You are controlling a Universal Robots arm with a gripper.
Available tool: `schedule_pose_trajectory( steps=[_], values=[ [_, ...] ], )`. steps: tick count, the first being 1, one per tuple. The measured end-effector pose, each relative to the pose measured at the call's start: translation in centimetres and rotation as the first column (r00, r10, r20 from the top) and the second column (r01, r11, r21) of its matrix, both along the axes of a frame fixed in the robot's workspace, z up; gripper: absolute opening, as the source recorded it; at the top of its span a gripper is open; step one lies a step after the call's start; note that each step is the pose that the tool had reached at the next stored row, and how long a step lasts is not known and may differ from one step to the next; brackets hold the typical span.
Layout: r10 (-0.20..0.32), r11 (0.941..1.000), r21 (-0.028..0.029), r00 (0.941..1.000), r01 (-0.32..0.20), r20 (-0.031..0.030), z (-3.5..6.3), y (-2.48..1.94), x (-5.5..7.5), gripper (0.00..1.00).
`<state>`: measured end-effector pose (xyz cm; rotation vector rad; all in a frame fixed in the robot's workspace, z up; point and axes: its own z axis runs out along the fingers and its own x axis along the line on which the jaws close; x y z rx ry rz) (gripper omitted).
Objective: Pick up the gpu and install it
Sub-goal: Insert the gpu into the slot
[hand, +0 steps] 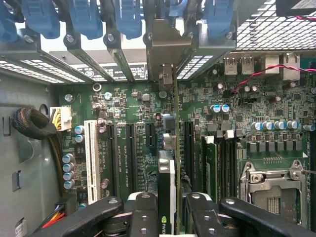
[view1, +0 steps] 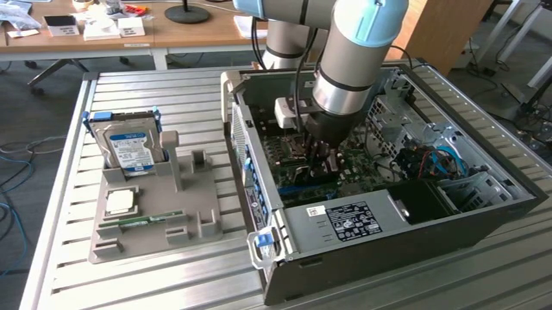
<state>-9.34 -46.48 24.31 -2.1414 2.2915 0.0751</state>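
One robot arm [view1: 345, 58] reaches down into one open computer case [view1: 483, 213] that lies on a slatted metal table [view1: 172, 90], and its one gripper [hand: 166, 210] is closed on the gpu [hand: 166, 192], a black finger pressing each face of the card. In the wrist view the gpu is seen edge-on, standing upright over the green motherboard [hand: 123, 103]. Its long axis runs from the gripper toward the rear slot openings of the case, where its one silver metal bracket [hand: 167, 47] sits among the slot covers beneath a row of blue retention clips [hand: 84, 17]. The card stands in line with the dark expansion slots [hand: 131, 148], with one white slot [hand: 90, 153] further off to the side; whether it is fully seated cannot be told. One empty processor socket [hand: 271, 190] lies on the other side of the card, past the memory slots. In the exterior view, on the exterior view's left of the case, one grey parts holder [view1: 155, 219] rests on the table and carries one hard drive [view1: 131, 150] with a blue-white label standing upright at its far end, one processor chip [view1: 121, 201] lying flat nearer, and one green memory stick [view1: 147, 220] nearer still. A wooden desk [view1: 198, 32] stands beyond the table.
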Motion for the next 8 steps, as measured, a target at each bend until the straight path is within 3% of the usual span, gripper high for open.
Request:
schedule_pose_trajectory(
  steps=[8],
  values=[
    [0.001,1.0,0.0002,1.0,-0.001,0.0002,0.0,-0.04,-0.02,0.27]
  ],
)
